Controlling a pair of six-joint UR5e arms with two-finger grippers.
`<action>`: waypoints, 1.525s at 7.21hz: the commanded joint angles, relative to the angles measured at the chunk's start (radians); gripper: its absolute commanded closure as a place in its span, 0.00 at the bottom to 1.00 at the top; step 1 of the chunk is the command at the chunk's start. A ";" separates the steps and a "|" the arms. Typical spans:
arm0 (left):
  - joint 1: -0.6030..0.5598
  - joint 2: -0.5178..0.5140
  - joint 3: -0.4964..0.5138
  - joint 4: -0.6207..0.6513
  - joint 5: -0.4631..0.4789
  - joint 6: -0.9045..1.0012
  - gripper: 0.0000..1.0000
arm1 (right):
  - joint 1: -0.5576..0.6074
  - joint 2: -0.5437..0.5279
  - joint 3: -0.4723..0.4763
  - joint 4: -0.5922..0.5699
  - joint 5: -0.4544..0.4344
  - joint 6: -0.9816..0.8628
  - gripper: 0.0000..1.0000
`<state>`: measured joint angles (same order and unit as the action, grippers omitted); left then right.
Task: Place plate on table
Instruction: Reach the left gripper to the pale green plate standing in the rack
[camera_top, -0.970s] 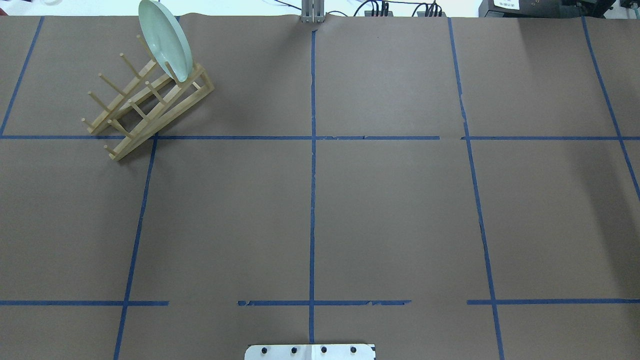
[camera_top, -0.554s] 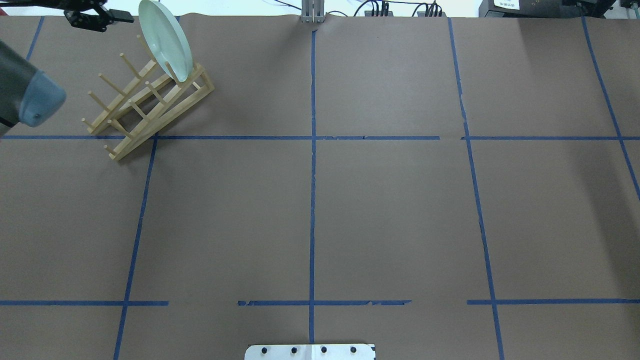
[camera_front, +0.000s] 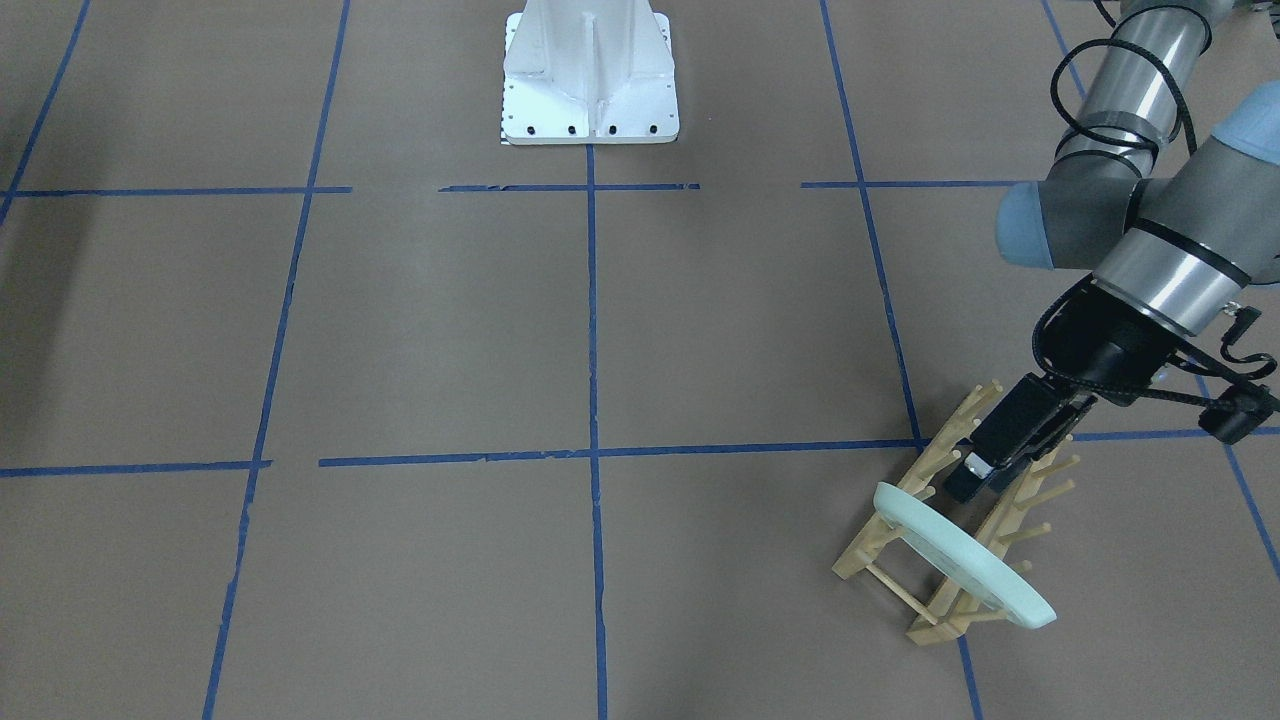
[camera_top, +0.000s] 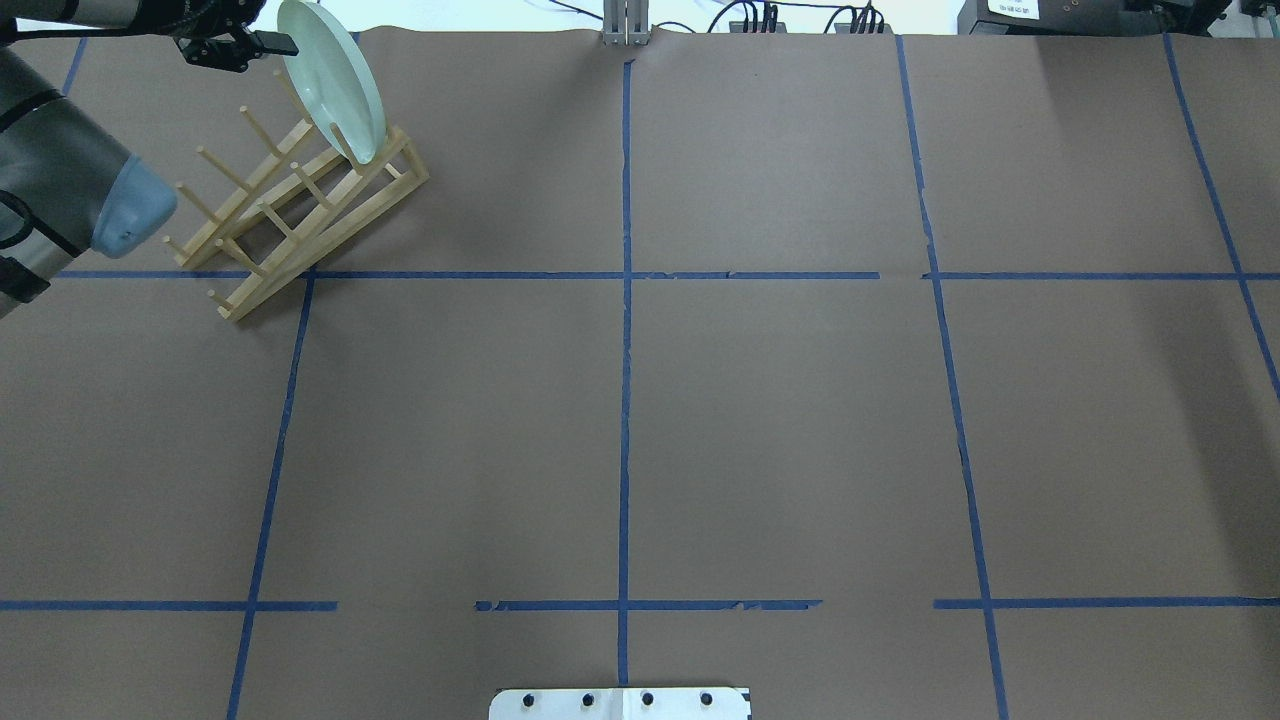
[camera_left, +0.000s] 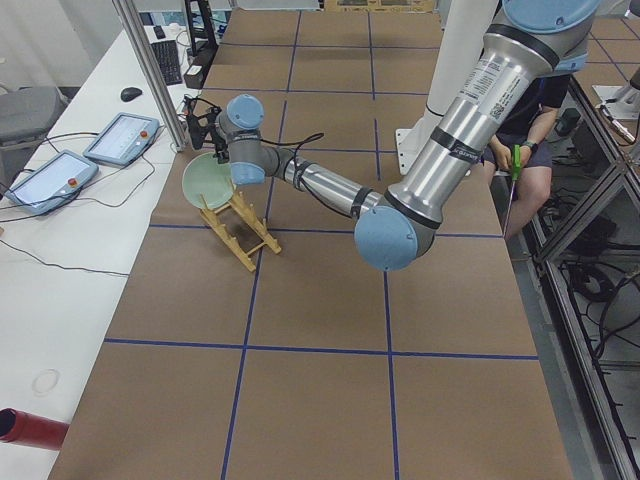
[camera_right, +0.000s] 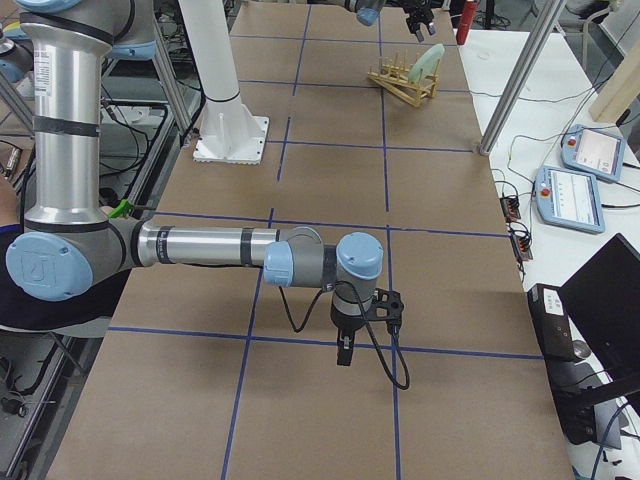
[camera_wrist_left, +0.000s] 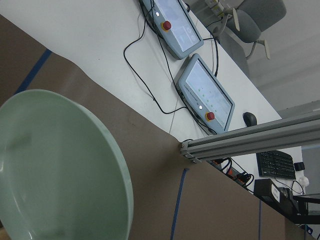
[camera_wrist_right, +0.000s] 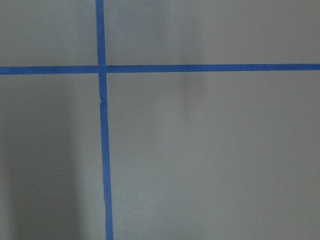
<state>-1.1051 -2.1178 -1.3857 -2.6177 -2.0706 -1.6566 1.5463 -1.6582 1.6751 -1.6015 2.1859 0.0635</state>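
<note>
Plate position: the mint-green plate (camera_top: 330, 80) stands on edge, tilted, in the end slot of the wooden peg rack (camera_top: 310, 215). The rack sits on the table (camera_top: 780, 420) in the far corner on the robot's left. The plate does not lie on the table surface.

Left arm: the left gripper (camera_front: 965, 485) hangs over the rack, with its tip just beside the plate's upper rim. Contact with the rim cannot be confirmed. Its fingers are apart. The left wrist camera shows the plate's concave face filling the lower left of its view, with no fingers in sight. Beyond the table edge it shows two teach pendants (camera_wrist_left: 205, 92) on a white bench.

Right arm: the right gripper (camera_right: 343, 355) points straight down above a blue tape crossing, well apart from the rack. It is open. The right wrist camera shows only brown paper and tape lines.
</note>
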 joint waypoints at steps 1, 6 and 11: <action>-0.027 -0.002 0.051 -0.001 0.000 0.032 0.00 | 0.000 0.000 0.000 0.000 0.000 -0.001 0.00; -0.019 -0.057 0.155 -0.016 0.052 0.028 0.00 | 0.000 0.000 0.000 0.000 0.000 -0.001 0.00; 0.022 -0.060 0.155 -0.035 0.067 0.028 0.02 | 0.000 0.000 0.000 0.000 0.000 -0.001 0.00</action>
<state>-1.0901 -2.1783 -1.2303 -2.6488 -2.0089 -1.6291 1.5457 -1.6582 1.6751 -1.6015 2.1859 0.0629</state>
